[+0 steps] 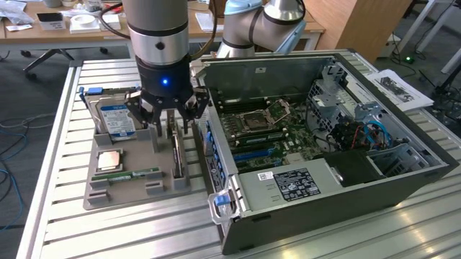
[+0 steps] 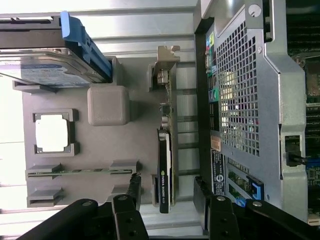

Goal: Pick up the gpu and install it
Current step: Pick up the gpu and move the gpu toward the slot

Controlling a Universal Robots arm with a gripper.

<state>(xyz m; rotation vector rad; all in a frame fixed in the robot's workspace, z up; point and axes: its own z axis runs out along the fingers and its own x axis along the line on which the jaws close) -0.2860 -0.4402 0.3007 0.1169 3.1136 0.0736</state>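
Gripper [image 1: 167, 125], fingers apart, over the gpu [image 1: 176, 154].
The gpu stands on edge along the tray's [image 1: 108, 197] edge nearest the computer case [image 1: 324, 199].

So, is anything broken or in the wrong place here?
Nothing stands out. The gpu stands on edge in its slot in the grey tray, under the open gripper. The hard drive, chip and memory stick sit in their own slots. The computer case lies open beside them.
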